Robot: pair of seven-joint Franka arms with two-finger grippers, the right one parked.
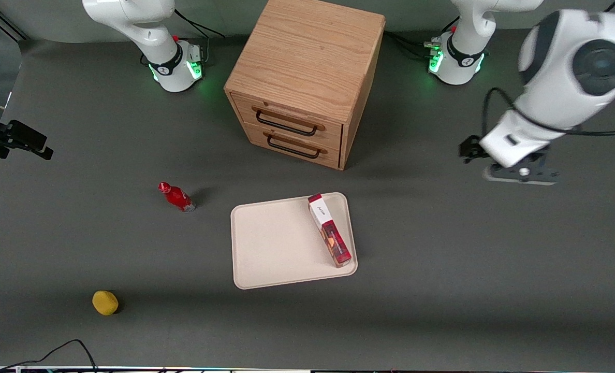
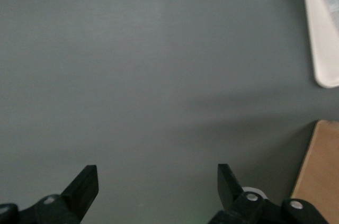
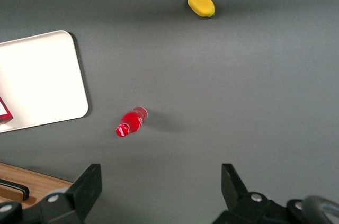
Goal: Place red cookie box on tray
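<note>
Box down on the tray, pincer up and away — the placing looks done.

The pincer (image 2: 158,189) hangs with its fingers spread wide and nothing between them, high over bare surface (image 1: 442,248) toward the working arm's end, well apart from everything. Out from there sits the tray (image 1: 271,243), and the box (image 1: 329,229) lies flat on it, hard along the rim nearest the working arm, one end almost at a corner yet inside the edge. Little seems left beyond parking the arm. Plenty of room around the pincer; the cabinet (image 1: 307,67) stands near, farther from the camera than the tray. Bottle (image 1: 177,197) and yellow thing (image 1: 105,302) lie toward the parked arm's end.
</note>
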